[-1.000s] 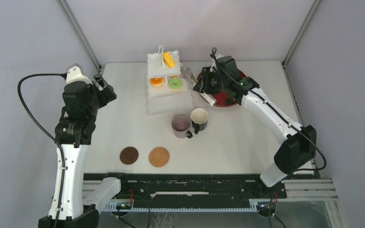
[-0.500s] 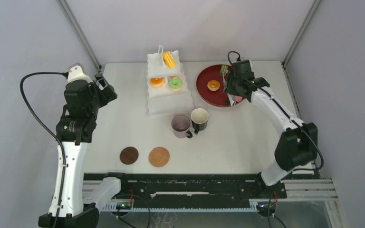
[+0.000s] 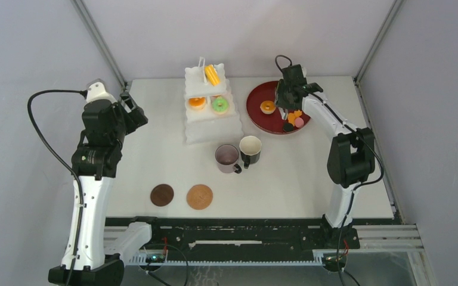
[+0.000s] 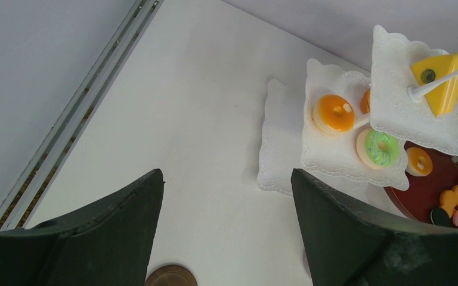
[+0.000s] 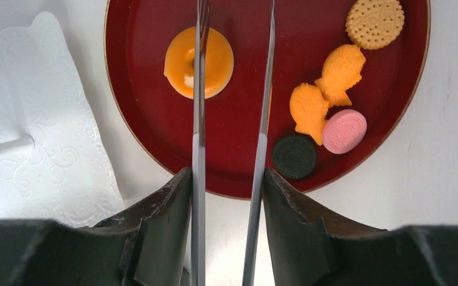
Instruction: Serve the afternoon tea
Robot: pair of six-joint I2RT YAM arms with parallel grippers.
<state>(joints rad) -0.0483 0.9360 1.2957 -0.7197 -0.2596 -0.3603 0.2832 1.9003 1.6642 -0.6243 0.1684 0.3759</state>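
Left gripper [image 4: 225,179]: jaws apart, empty, raised over the table's left side. Two brown coasters [image 3: 161,195] lie at the near edge. The white stand [image 3: 212,132] carries pastries. The mauve mug [image 3: 227,156] and black mug [image 3: 250,148] touch, just in front of the stand. Right gripper [image 5: 226,185]: clamped on metal tongs [image 5: 198,119], one arm crossing the orange doughnut [image 5: 182,59] on the red tray [image 5: 232,131].

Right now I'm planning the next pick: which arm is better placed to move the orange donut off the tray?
Right. The right gripper holds the tongs, which reach over the donut on the tray. The left gripper is open, empty, with the stand between it and the tray.
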